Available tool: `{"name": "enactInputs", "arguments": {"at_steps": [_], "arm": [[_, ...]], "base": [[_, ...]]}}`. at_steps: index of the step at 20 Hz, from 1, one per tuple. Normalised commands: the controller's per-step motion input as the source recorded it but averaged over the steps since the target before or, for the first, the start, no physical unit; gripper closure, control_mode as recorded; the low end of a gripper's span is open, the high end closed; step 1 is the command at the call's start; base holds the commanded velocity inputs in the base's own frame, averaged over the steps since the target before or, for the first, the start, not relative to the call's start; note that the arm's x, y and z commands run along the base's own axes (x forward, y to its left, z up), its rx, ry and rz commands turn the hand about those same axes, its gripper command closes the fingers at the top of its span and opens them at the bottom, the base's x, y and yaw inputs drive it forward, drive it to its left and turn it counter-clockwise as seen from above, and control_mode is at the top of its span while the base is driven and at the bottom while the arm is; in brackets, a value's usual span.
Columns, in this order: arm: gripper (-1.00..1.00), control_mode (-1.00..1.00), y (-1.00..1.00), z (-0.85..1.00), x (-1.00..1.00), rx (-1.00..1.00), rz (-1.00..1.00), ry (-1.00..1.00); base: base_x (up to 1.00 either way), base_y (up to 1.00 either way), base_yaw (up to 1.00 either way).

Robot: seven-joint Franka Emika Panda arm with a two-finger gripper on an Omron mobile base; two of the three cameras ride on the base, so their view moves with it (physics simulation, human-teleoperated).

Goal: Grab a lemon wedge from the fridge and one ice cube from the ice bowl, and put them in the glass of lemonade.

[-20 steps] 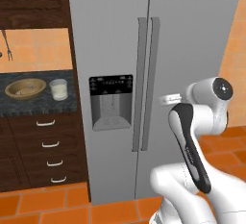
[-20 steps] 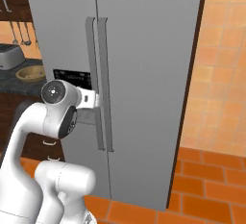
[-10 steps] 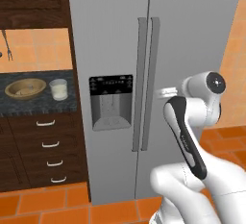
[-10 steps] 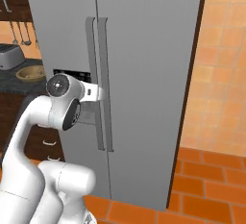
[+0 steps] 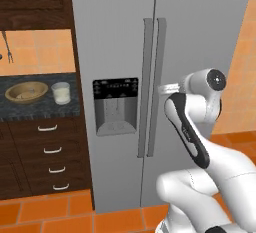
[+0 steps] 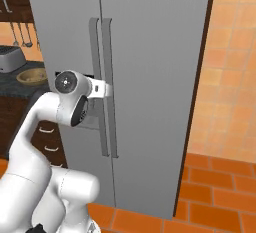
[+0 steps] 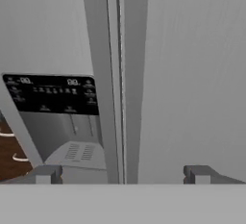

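My fingers point(image 7: 120, 174) stand spread as wide as they go, holding nothing, their two dark tips rising at the bottom of the hand view on either side of the fridge's point(image 5: 200, 37) pair of long vertical handles point(image 7: 115, 74). I am close up to the closed doors, level with the black dispenser panel point(image 7: 50, 94) on the left door, and pointed at the seam where the two doors meet. From the left base view my wrist reaches in toward the right-hand handle point(image 5: 161, 84), just beside it; I cannot tell whether anything touches the steel.

Both fridge doors are shut, and the recess below the panel point(image 5: 116, 118) sits in the left door.

To the left of the fridge runs a dark speckled surface point(image 5: 37, 108) over dark wood drawers point(image 5: 50, 159). On it, near its front edge, the ice bowl point(image 5: 26, 91) lies well apart from me, and the glass of lemonade point(image 5: 61, 93) stands upright just beside the bowl, on the side nearer the fridge. In the right base view a silver toaster point(image 6: 10, 58) sits further back on that surface behind the bowl point(image 6: 33, 76).
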Motion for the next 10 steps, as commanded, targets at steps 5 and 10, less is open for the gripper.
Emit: {"name": "enactInputs", "arguments": {"at_steps": [5, 10], "arm": [[-1.0, -1.0, 0.0, 0.04, 0.49, 0.0, -0.1, 0.0], [-1.0, -1.0, -0.02, 0.0, 0.29, 0.0, -0.05, 0.0]], "base": [[0.0, 0.0, 0.0], [0.0, 0.0, 0.0]]}}
